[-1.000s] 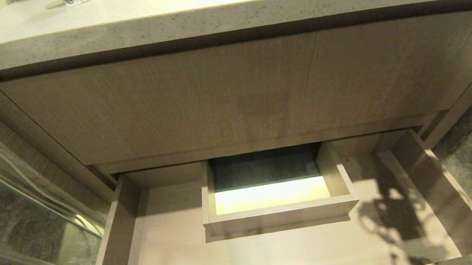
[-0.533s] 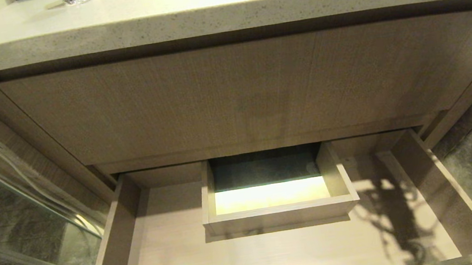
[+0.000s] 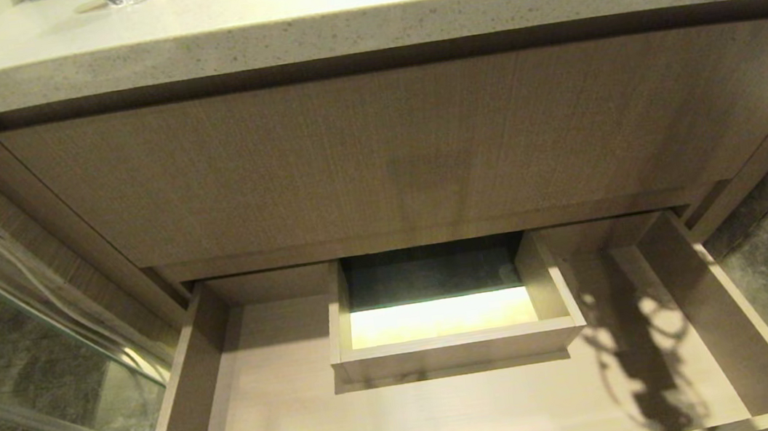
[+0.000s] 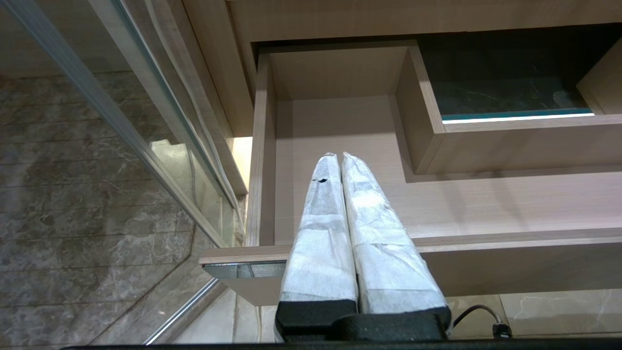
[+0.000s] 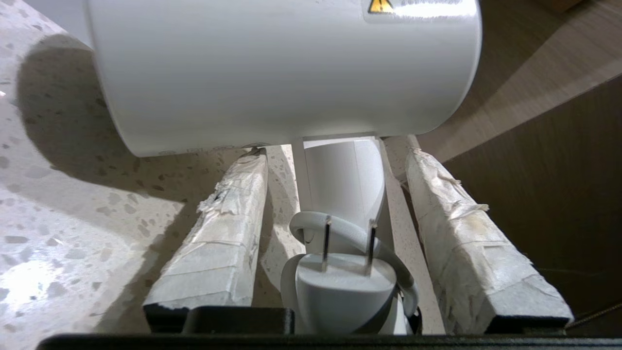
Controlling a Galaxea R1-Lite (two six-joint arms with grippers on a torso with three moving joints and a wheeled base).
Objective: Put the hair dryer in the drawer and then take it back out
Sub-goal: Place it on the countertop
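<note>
Since a second ago your right gripper (image 5: 335, 155) has entered at upper right, over the countertop (image 3: 330, 17). Its fingers (image 5: 218, 238) stand spread, clear on both sides of the one dryer (image 5: 282, 68) lying on the counter. One drawer (image 3: 187, 401) open at frame bottom, floor bare around its boxed cutout (image 3: 455, 349). Left gripper (image 4: 338, 158) pressed together, out of the head view.
</note>
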